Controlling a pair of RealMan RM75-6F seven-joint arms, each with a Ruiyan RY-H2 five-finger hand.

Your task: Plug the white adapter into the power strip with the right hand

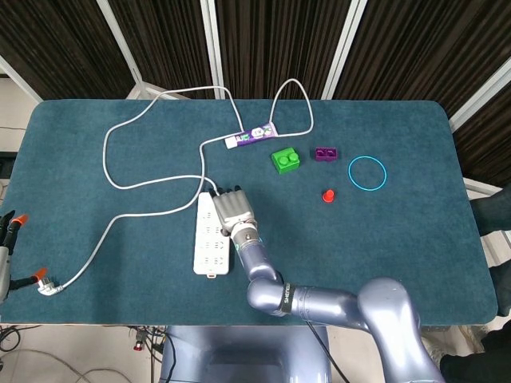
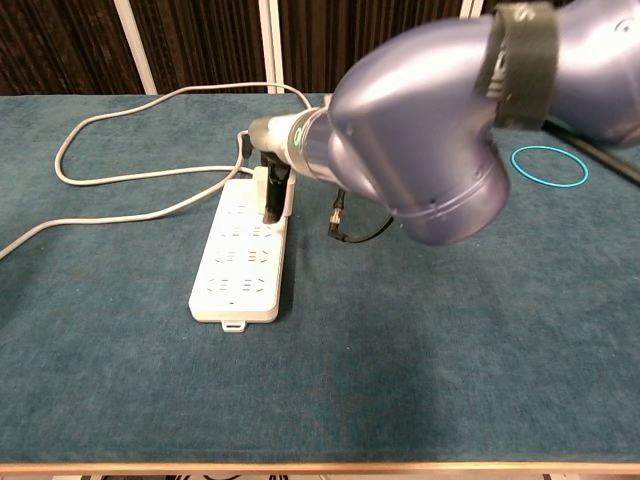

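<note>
The white adapter [image 2: 262, 186] is largely covered by the fingers [image 2: 273, 195] of the right hand [image 1: 229, 209]; only a pale sliver is seen in the chest view, and whether it is seated in the power strip [image 2: 240, 255] cannot be told. In the head view it is hidden beneath the hand. The right arm [image 2: 440, 120] is cut off by the upper and right edges of the chest view.

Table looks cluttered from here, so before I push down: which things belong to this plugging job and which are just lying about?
Job:
right hand
white adapter, mostly hidden under the fingers
power strip

Lying about:
toothpaste tube
green block
purple block
blue ring
red cap
</note>
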